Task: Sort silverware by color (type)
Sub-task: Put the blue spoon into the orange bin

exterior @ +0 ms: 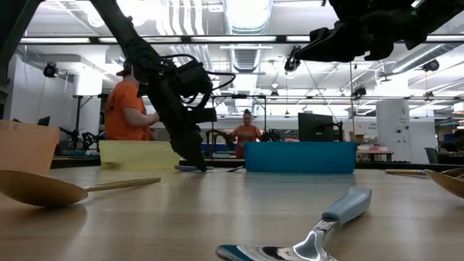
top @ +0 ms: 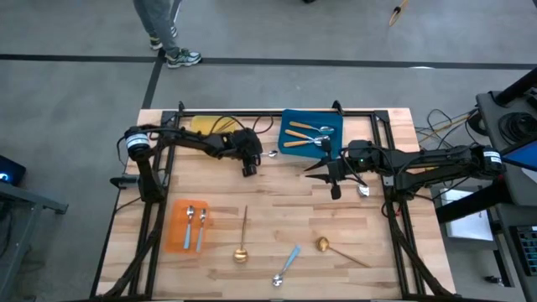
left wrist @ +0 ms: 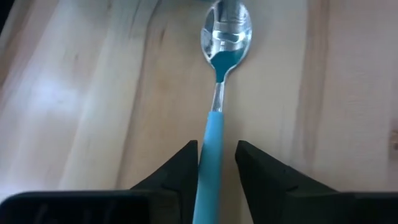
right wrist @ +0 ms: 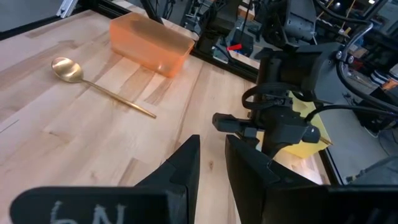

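Reaching down to the table near the yellow tray [top: 204, 124], the left gripper [left wrist: 216, 163] had its fingers bracketing the handle of a blue-handled spoon [left wrist: 219, 93] lying flat on the wood; a firm grip was unclear. The right gripper [right wrist: 211, 155] hovered nearly closed, empty, beside the blue tray [top: 334, 119].

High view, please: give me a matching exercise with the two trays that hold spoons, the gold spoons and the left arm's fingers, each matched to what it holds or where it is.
Things:
1. orange tray
2. blue tray
3. gold spoons
4. left gripper

States:
A. holds orange-handled spoons
B. lie loose on the bare table
C. holds two blue-handled spoons
D. fingers either side of a blue spoon handle

Pairs: 1-C, 2-A, 3-B, 4-D
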### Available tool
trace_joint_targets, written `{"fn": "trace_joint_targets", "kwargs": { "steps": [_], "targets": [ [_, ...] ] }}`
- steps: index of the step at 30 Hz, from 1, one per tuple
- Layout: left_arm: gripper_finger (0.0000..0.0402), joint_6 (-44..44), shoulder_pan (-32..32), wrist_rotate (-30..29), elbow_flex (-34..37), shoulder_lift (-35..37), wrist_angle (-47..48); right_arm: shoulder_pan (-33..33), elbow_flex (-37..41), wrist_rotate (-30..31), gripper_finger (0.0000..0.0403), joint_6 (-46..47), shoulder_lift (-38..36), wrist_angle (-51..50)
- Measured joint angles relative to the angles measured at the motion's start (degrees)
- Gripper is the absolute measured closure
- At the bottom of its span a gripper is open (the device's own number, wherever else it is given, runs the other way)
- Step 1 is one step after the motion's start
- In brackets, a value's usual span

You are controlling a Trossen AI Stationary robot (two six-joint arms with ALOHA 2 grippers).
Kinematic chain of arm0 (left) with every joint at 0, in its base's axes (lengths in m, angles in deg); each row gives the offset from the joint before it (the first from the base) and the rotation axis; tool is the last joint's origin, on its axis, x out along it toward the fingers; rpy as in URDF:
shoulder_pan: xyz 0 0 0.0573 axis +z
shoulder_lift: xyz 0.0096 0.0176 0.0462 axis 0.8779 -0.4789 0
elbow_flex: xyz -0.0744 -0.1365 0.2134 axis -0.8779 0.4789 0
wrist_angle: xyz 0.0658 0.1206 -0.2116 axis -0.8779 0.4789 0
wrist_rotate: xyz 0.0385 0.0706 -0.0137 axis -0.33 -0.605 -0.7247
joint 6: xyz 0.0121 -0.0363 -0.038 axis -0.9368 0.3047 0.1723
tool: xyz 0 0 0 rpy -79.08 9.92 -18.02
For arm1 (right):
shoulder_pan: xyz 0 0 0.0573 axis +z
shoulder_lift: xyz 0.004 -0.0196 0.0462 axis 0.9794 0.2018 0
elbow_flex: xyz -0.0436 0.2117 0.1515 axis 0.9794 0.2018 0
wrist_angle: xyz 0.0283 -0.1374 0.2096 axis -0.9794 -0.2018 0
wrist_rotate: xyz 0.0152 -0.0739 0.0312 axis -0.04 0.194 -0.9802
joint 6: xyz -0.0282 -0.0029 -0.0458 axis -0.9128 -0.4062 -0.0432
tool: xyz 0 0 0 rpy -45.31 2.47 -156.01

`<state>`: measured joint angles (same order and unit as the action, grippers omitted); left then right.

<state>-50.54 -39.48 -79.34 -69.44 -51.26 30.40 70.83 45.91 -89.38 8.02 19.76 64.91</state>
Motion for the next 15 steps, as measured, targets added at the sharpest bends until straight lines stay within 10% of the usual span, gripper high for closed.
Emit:
{"fn": "trace_joint_targets", "kwargs": {
  "steps": [15],
  "targets": [
    [0.0384,7.9,-3.2,-0.1,0.0,0.1,1.2,0.0,0.0,0.0,0.0335,0.1,0.0,0.0]
  ]
}}
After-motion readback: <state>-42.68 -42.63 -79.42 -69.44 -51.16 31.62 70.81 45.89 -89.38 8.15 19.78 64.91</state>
